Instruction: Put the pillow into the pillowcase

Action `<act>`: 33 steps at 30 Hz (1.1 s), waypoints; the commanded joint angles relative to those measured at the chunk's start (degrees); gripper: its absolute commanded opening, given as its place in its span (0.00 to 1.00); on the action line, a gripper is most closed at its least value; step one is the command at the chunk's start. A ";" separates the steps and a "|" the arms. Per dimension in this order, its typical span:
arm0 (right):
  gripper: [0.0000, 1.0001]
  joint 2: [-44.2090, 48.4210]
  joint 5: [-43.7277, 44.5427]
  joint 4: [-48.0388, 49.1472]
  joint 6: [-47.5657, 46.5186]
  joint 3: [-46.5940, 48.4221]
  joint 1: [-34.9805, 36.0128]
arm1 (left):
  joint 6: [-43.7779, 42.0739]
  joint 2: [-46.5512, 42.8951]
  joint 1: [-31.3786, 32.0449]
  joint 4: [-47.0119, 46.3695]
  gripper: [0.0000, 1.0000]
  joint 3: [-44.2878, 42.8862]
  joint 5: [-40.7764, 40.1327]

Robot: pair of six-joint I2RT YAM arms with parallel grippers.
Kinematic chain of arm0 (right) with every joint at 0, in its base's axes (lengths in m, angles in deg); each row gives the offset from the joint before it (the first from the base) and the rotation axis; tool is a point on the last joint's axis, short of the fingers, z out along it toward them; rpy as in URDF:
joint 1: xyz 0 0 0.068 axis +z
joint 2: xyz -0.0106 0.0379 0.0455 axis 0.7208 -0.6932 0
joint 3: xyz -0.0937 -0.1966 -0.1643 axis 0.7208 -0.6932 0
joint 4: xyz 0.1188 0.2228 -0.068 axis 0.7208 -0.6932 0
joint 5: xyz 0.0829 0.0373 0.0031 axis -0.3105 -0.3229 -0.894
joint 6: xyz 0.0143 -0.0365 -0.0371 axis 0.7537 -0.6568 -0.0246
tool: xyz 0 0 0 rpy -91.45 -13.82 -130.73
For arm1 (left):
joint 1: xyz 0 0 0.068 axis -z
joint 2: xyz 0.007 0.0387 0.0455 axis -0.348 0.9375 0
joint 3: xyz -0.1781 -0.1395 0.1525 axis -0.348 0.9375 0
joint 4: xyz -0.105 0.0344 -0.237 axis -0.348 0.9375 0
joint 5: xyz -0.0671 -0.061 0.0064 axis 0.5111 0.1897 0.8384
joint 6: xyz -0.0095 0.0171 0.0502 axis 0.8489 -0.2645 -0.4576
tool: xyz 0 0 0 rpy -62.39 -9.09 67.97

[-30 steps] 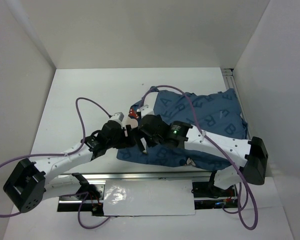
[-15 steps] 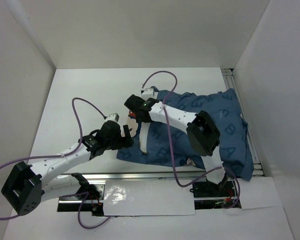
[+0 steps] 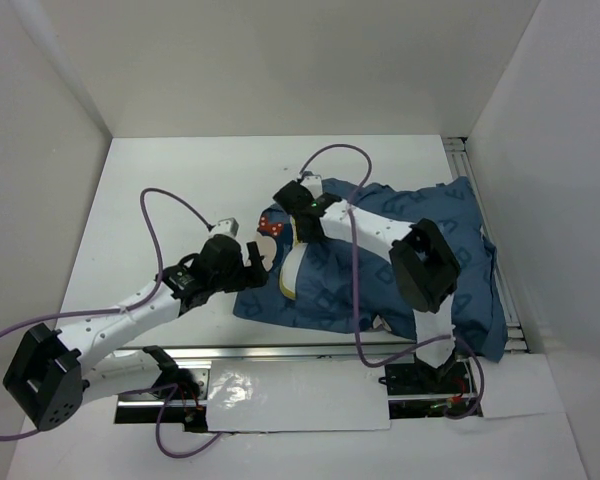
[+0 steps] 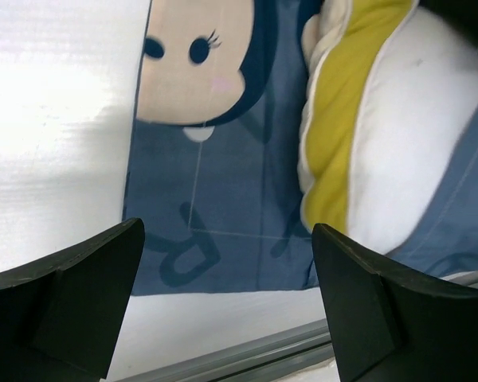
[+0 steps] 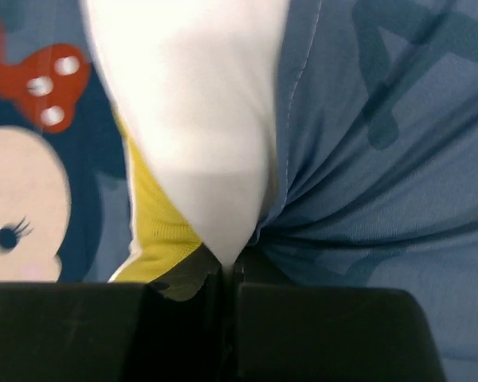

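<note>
The dark blue pillowcase [image 3: 430, 230] [image 4: 215, 199] [image 5: 382, 159] lies flat at the right of the table. The white pillow [image 3: 290, 272] [image 4: 414, 135] [image 5: 199, 103] with its yellow trim pokes out of the case's left opening. My right gripper [image 3: 298, 235] [image 5: 229, 274] is shut at the far end of that opening. White pillow fabric tapers into its jaws, and the blue hem puckers beside them. My left gripper [image 3: 252, 262] [image 4: 227, 263] hangs open over the case's near left corner, holding nothing.
A printed mouse face [image 3: 270, 250] with a red bow marks the case's left end. An aluminium rail [image 3: 310, 352] runs along the near edge and another [image 3: 477, 190] along the right. White walls enclose the table on three sides.
The right arm swung away from the near left of the case to the far end of the opening and shut there. More white pillow now shows. The left gripper stayed open, shifting slightly.
</note>
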 commanded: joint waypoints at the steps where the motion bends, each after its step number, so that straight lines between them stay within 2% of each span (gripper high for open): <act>1: 0.00 7.44 -8.86 9.48 -7.53 -7.25 -1.39 | -2.29 0.82 -0.18 -2.05 0.99 -4.07 -1.87; 3: 0.00 17.60 -17.71 17.63 -13.16 -11.91 -2.17 | -4.56 1.52 -0.71 -3.98 0.99 -4.86 -0.12; 5: 0.00 23.87 -21.97 21.10 -15.45 -13.60 -3.75 | -6.06 3.01 -0.71 -5.83 0.99 -5.48 2.16; 6: 0.00 29.21 -23.55 22.25 -17.29 -14.13 -4.28 | -6.76 3.63 -0.71 -6.80 0.98 -6.18 2.87; 8: 0.00 33.55 -26.10 23.05 -18.62 -14.65 -6.12 | -7.47 5.13 -0.71 -8.91 0.98 -6.70 3.49; 11: 0.00 40.93 -37.06 24.18 -19.77 -15.27 -8.76 | -7.47 7.15 -0.71 -12.86 0.95 -6.71 7.52; 17: 0.00 46.22 -41.75 23.13 -19.77 -17.20 -9.91 | -6.25 8.91 -0.71 -21.12 0.92 -8.72 10.70; 21: 0.00 46.85 -43.95 23.14 -19.77 -17.21 -9.91 | -6.24 10.14 -0.18 -22.27 0.91 -10.14 10.61; 22: 0.00 47.37 -43.96 23.14 -19.25 -17.21 -9.91 | -7.55 10.14 -0.18 -22.27 0.89 -10.75 10.61; 23: 0.00 47.37 -43.96 23.14 -19.24 -17.21 -10.43 | -7.56 10.14 -0.18 -22.27 0.83 -10.75 10.00; 26: 0.00 47.37 -41.94 22.52 -19.24 -17.21 -10.44 | -8.88 6.39 -0.18 -16.50 0.71 -10.76 7.37; 30: 0.00 47.90 -45.27 25.06 -19.24 -19.93 -10.97 | -8.09 1.54 -0.18 -14.98 0.71 -8.12 5.25; 33: 0.00 47.90 -49.48 28.31 -18.19 -20.72 -11.49 | -8.09 0.04 -0.18 -21.19 0.75 -4.87 5.86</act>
